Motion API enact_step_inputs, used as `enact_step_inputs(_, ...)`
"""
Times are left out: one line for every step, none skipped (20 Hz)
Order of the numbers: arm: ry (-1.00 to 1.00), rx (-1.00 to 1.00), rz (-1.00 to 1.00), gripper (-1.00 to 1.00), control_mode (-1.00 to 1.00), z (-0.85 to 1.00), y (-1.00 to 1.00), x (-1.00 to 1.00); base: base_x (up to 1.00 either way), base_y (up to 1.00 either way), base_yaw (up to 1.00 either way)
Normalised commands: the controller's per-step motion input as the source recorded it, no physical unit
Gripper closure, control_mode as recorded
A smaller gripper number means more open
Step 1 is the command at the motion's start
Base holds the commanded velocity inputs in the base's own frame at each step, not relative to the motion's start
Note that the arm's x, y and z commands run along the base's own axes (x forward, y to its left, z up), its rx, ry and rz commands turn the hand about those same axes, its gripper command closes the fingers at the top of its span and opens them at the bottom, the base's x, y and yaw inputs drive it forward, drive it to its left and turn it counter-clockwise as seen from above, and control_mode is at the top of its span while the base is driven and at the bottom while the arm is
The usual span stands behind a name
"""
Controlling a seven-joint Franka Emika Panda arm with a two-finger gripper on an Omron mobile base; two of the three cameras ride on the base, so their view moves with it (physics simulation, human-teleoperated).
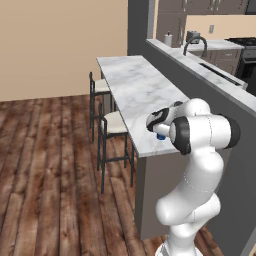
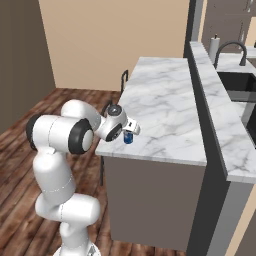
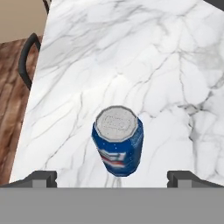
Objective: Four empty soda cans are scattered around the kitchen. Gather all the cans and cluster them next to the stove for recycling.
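Standing upright on the marble desk near its front edge — a blue can with a silvery top, also visible under the hand from the right base view. Hovering just above it, end effector spread wide, one fingertip showing on each side of the can, nothing gripped. Sitting along the desk's outer side — two stools with dark frames and pale seats. Rising behind the desk, a grey ledge; beyond it a sink with a dark faucet. Nothing crowding the can itself.
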Motion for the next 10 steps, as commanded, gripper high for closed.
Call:
enact_step_inputs(0.00,0.00,0.00,-1.00,-1.00,-0.06,-0.03,0.10,0.00,0.00,0.00)
enact_step_inputs(0.00,0.00,0.00,-1.00,-1.00,-0.05,-0.03,0.09,0.00,0.00,0.00)
enact_step_inputs(0.00,0.00,0.00,-1.00,-1.00,-0.03,-0.03,0.09,0.00,0.00,0.00)
enact_step_inputs(0.00,0.00,0.00,-1.00,-1.00,-0.02,-0.03,0.04,0.00,0.00,0.00)
enact_step_inputs(0.00,0.00,0.00,-1.00,-1.00,-0.02,-0.03,0.05,0.00,0.00,0.00)
enact_step_inputs(0.00,0.00,0.00,-1.00,-1.00,-0.02,-0.01,0.05,0.00,0.00,0.00)
enact_step_inputs(0.00,0.00,0.00,-1.00,-1.00,-0.02,-0.02,0.04,0.00,0.00,0.00)
enact_step_inputs(0.00,0.00,0.00,-1.00,-1.00,-0.04,-0.02,0.08,0.00,0.00,0.00)
enact_step_inputs(0.00,0.00,0.00,-1.00,-1.00,-0.05,-0.02,0.09,0.00,0.00,0.00)
enact_step_inputs(0.00,0.00,0.00,-1.00,-1.00,-0.06,-0.01,0.11,0.00,0.00,0.00)
